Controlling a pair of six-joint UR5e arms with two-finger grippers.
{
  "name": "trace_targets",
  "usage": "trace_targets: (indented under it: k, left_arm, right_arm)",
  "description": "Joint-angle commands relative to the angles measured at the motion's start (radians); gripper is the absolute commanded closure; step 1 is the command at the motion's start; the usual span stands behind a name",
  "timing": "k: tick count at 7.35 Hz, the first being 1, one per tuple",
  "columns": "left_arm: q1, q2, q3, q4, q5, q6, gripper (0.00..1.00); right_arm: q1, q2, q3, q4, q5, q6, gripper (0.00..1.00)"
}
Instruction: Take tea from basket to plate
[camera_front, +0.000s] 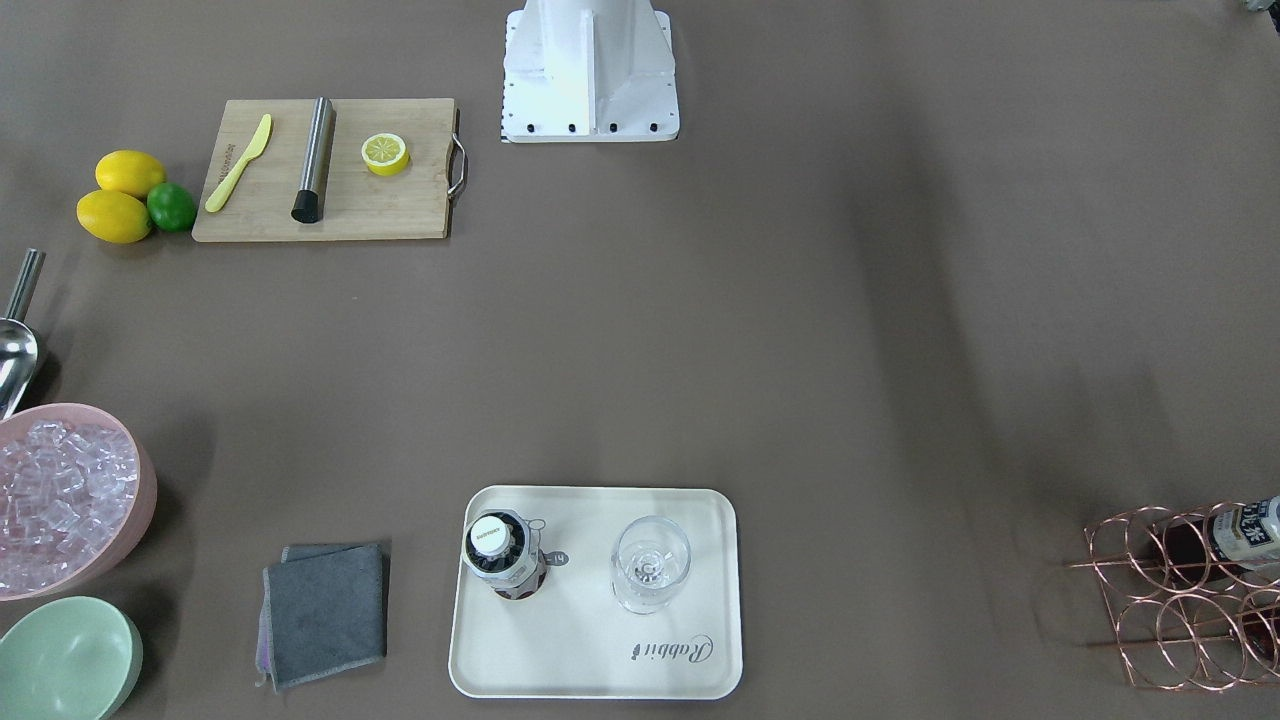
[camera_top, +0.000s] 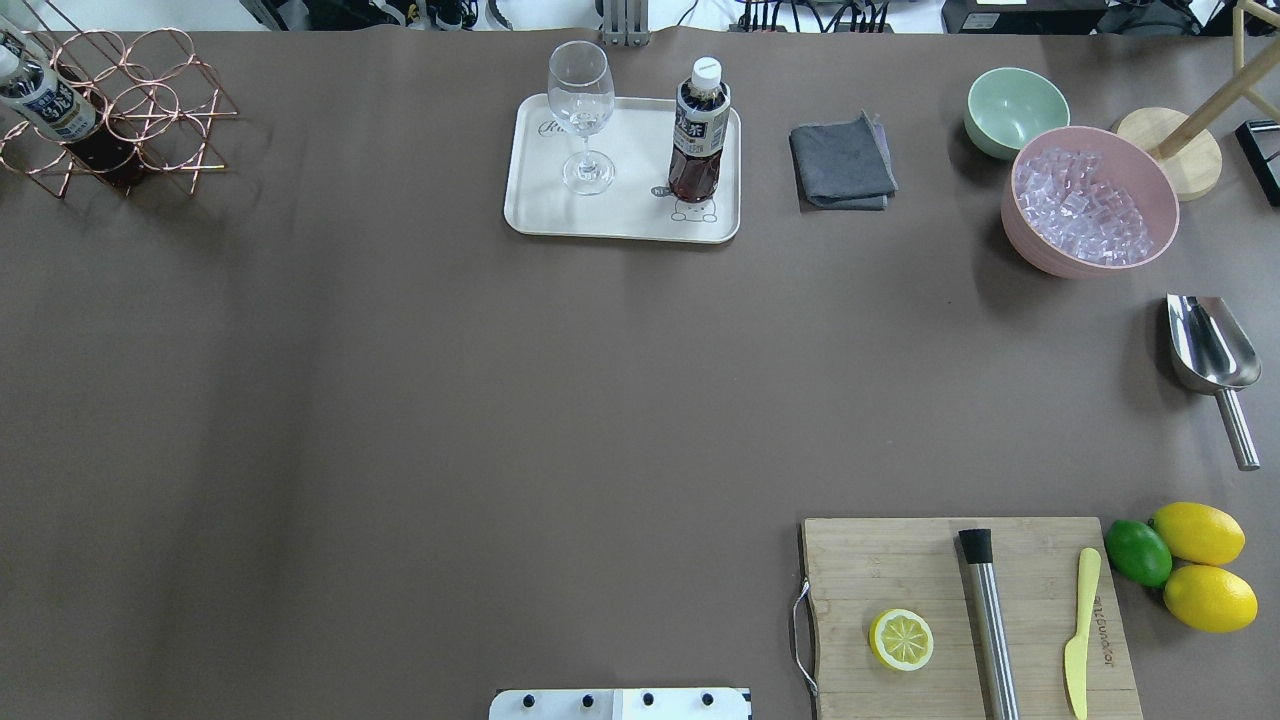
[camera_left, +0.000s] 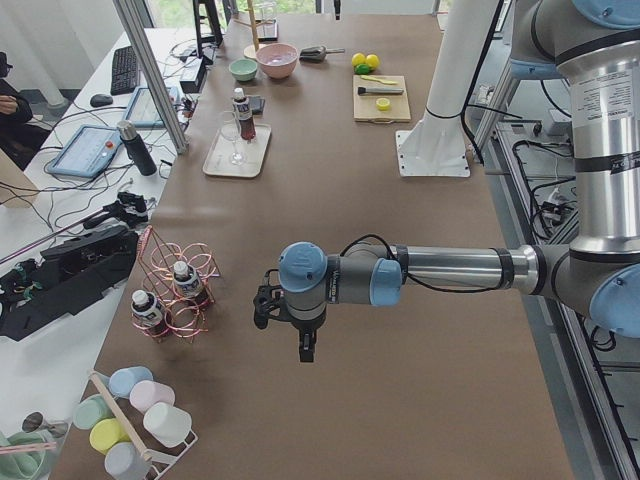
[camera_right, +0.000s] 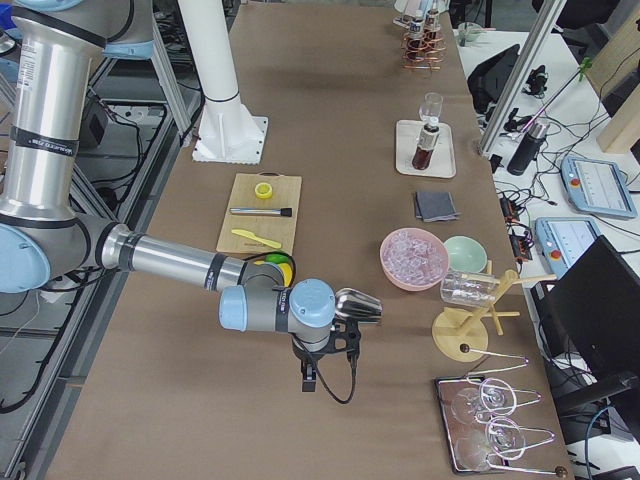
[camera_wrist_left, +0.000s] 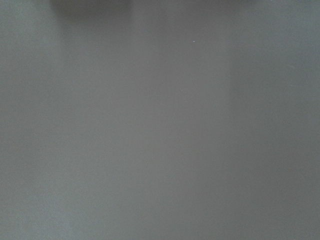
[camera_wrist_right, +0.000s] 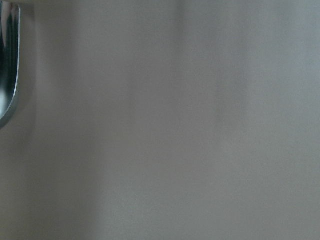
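The tea bottle (camera_top: 698, 130) stands upright on the plate (camera_top: 620, 215) beside the glass (camera_top: 581, 100), presumably for pouring; the left claw (camera_left: 305, 352) and right claw (camera_right: 311, 378) hang over the table, and whether they are open or closed cannot be told.

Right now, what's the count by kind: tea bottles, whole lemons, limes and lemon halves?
Tea bottles: 3, one on the plate, two in the basket
Whole lemons: 2
Limes: 1
Lemon halves: 1
Total: 7
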Motion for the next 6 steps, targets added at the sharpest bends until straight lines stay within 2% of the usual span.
trace_targets:
  k: [1, 6]
  left_arm:
    - [0.000, 0.002, -0.001, 0.000, -0.001, 0.000, 0.03]
    - [0.000, 0.003, 0.000, 0.000, -0.005, -0.008, 0.03]
  right_arm:
    - [0.000, 0.000, -0.002, 0.000, 0.000, 0.000, 0.00]
    - [0.000, 0.000, 0.000, 0.000, 0.000, 0.000, 0.00]
